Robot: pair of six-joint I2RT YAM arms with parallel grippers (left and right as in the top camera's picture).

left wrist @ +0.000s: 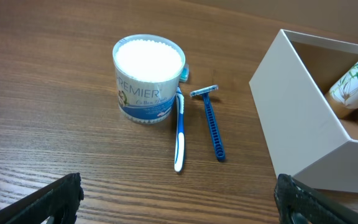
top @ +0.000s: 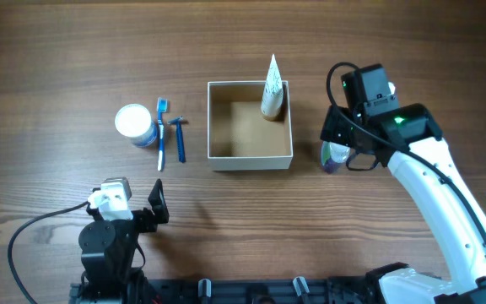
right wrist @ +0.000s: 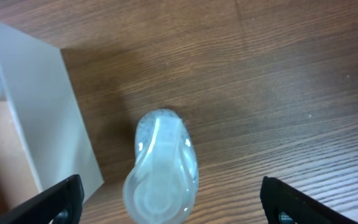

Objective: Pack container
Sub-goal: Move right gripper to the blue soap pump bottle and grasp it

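Woodgrain table (top: 57, 51) carries the container (top: 250, 162); left tool (left wrist: 179, 196) and right tool (right wrist: 173, 196) gape wide, empty.

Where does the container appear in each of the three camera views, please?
Overhead: the container sits at the centre of the frame.
Left wrist: container at the right edge, white wall facing the camera.
Right wrist: container at the left edge.
Shared landmarks: the tube inside it links overhead and left wrist. The clear bottle beside it links overhead and right wrist.
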